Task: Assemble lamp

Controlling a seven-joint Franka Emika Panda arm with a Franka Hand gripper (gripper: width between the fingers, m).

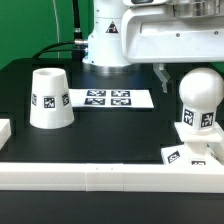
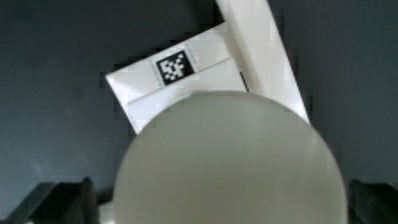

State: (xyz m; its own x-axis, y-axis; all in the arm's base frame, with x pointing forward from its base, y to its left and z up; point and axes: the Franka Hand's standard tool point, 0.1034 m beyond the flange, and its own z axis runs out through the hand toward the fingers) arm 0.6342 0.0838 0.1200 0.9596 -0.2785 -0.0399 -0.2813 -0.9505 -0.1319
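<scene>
- Three white lamp parts sit on the black desk (image 1: 130, 125).
- bulb (image 1: 200, 98) stands upright on base (image 1: 188, 152), at the exterior view's right, near the front rail (image 1: 100, 175).
- shade (image 1: 48, 98) stands wide end down at the exterior view's left, well apart from bulb.
- marker board (image 1: 108, 99) lies flat between them, further back.
- fingers (image 1: 160, 72) are spread apart over the bulb head. The wrist view shows gaps on both sides, so nothing is gripped.

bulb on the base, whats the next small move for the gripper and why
Probably ease the gripper straight down and close on the round head of the bulb. The bulb stands upright on the base, and the open fingers flank it without touching. Whether it is fully seated cannot be told. The shade stands apart.
</scene>
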